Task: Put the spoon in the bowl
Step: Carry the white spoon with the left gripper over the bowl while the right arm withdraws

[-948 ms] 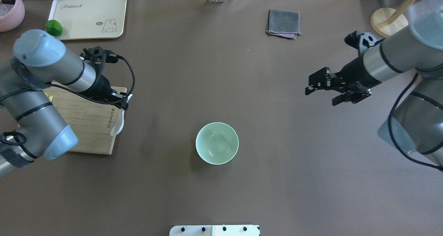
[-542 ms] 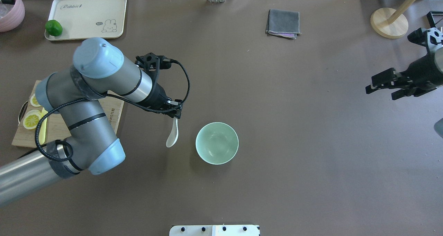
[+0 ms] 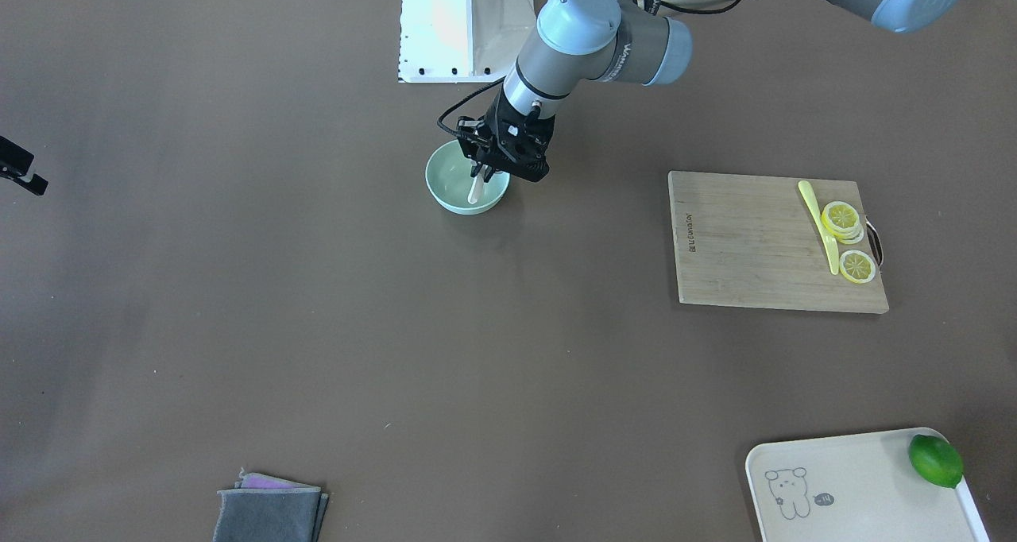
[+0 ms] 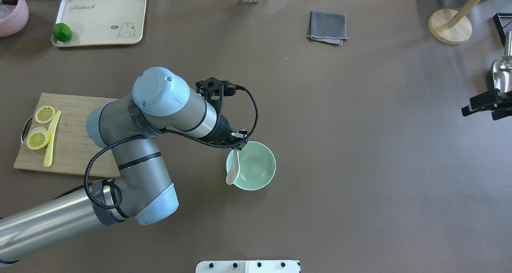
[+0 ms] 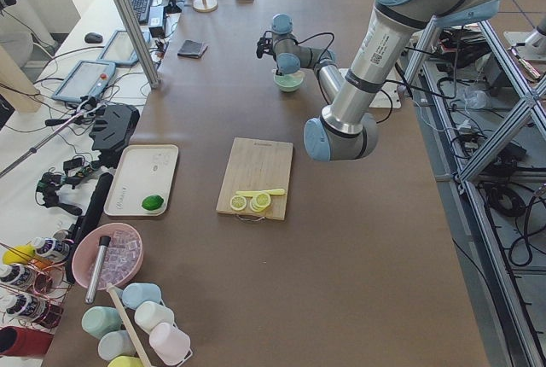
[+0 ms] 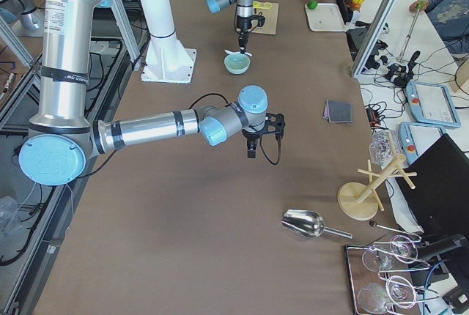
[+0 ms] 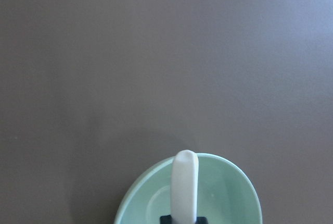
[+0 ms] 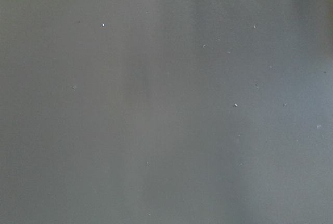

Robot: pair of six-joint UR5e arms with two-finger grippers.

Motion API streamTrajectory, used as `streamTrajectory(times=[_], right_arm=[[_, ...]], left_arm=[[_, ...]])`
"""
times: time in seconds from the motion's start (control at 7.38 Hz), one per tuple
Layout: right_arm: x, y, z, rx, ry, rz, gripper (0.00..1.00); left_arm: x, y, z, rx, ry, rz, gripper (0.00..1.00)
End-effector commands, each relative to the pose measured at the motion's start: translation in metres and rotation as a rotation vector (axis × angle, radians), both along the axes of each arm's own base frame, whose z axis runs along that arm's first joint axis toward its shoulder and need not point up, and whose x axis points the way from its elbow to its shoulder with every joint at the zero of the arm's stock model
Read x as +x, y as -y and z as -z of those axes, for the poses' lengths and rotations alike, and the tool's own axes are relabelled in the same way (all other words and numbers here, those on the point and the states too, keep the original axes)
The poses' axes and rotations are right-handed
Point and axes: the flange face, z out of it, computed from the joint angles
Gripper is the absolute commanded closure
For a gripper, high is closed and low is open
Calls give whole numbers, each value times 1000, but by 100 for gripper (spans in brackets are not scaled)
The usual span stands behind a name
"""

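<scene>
The spoon (image 4: 233, 171) looks light, rigid and slippery, so the left gripper (image 4: 239, 144), clamped on its handle end, seems well placed.

1. Bowl (image 4: 258, 165) sits mid-counter (image 4: 360, 185).
2. Spoon (image 4: 233, 172) hangs from left claw (image 4: 239, 144), over bowl's left side.
3. Board (image 4: 76, 149) well left of bowl; knife (image 4: 52, 139) and lemon slices (image 4: 38, 139) on its left end.
4. Tray (image 4: 100, 17) at far-left corner; lime (image 4: 62, 32) on its near-left corner.
5. Folded cloth (image 4: 327, 27) on far side, right of centre.
6. Right claw (image 4: 486, 107) at right edge, well apart from bowl.
</scene>
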Motion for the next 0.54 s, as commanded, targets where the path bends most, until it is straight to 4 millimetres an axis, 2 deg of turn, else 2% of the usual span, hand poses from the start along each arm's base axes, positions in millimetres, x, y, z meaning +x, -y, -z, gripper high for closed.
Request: streamTrajectory(times=[0.0, 0.14, 0.27, 0.41], right_arm=[[17, -11, -16, -4, -13, -10, 0], [22, -15, -21, 0, -18, -8, 0], [31, -16, -24, 9, -22, -17, 0], [46, -14, -27, 45, -31, -17, 0]], left_arm=[[18, 7, 16, 20, 6, 35, 2], [14, 14, 10, 25, 16, 43, 2], [-9, 30, -17, 32, 44, 64, 2], [-45, 38, -49, 65, 65, 49, 2]])
